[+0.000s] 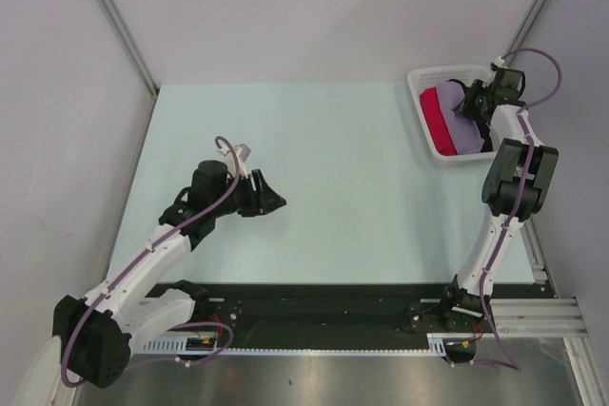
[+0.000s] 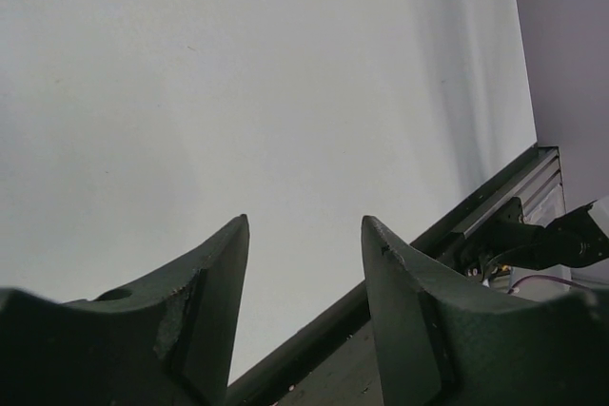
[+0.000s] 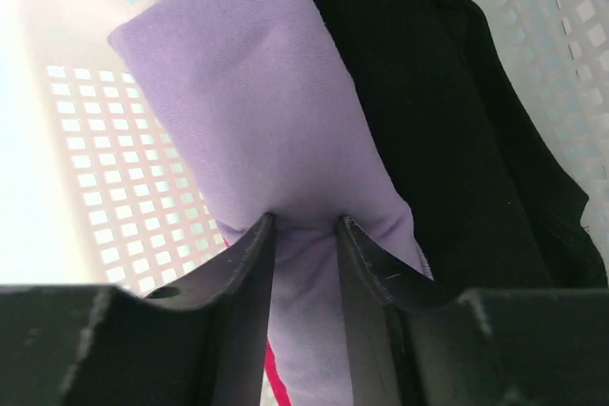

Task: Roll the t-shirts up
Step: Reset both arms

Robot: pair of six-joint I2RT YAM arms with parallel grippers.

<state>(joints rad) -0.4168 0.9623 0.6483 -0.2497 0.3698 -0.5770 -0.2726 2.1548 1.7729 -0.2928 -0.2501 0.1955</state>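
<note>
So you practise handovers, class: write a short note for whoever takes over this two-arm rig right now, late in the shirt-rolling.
Left gripper: open, over the table, holding nothing.
Right gripper: in the basket, opening to let go of the purple shirt.
The purple shirt lies bundled in the basket beside a black cloth and a red cloth.
Done: shirt rolled and laid in the basket.
To do: draw the right gripper out of the basket.

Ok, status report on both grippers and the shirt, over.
Left gripper open above table. Right gripper releasing lavender t-shirt in white basket. Black garment lying against it.
</note>
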